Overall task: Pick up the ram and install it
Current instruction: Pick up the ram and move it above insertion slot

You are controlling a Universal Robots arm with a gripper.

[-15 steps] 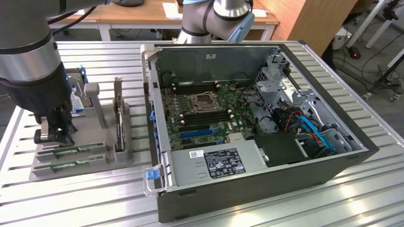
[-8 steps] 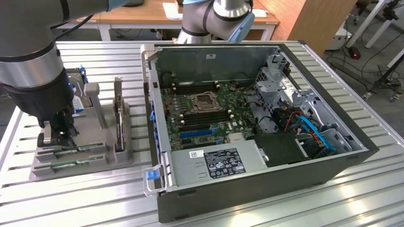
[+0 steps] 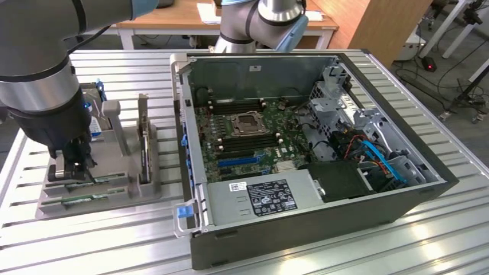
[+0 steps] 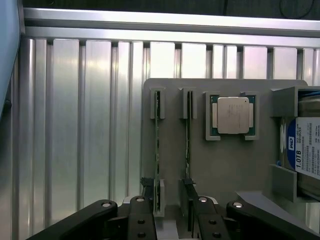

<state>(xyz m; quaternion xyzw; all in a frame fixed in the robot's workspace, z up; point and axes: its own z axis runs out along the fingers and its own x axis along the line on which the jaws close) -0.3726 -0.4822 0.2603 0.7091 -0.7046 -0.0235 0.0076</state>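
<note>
While hovering low over the ram with fingers part open, seemingly at pick-up; calls for centring before closing.

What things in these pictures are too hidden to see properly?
- Exterior view: the robot arm and gripper hide part of the grey holder and its ram sticks.
- Wrist view: both ram sticks stand edge-on, so their chips and labels cannot be seen.
- Wrist view: the hard drive is cut off by the picture's edge.

Two rams, one processor, one drive
</note>
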